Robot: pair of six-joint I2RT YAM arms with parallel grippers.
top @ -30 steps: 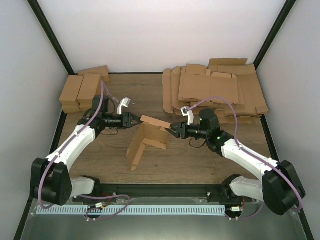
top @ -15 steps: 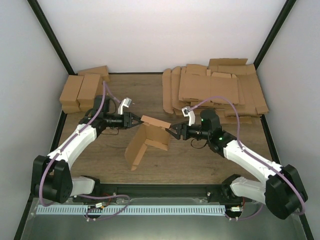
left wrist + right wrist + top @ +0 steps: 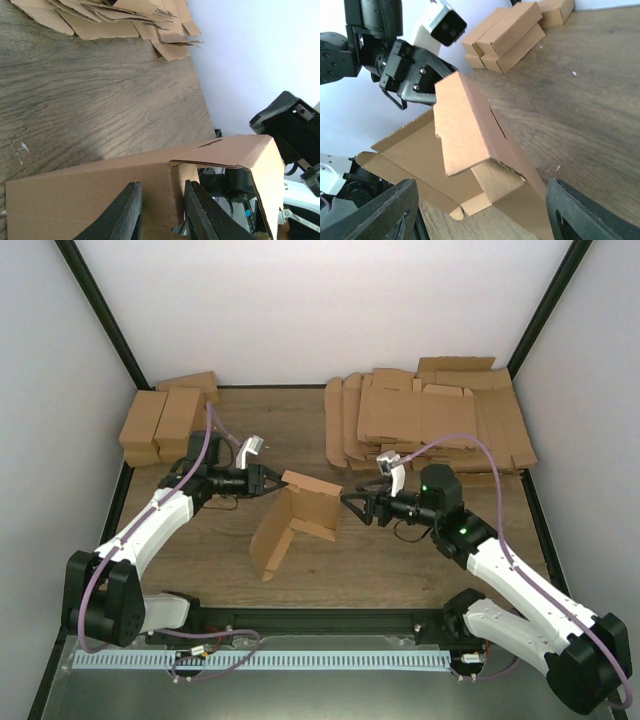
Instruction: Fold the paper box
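Plain brown cardboard paper box (image 3: 297, 522), half-folded, standing between my arms. My left gripper (image 3: 272, 480) pinches its rear wall, and my right gripper (image 3: 350, 502) gapes empty beside the top flap (image 3: 310, 483). I'd hold left firm and press that flap along its crease.

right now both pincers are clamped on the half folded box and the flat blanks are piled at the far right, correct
Not quite: only the left pincer is clamped on the box. The right pincer is open and grips nothing, as the right wrist view shows. The flat blanks are piled at the far right.
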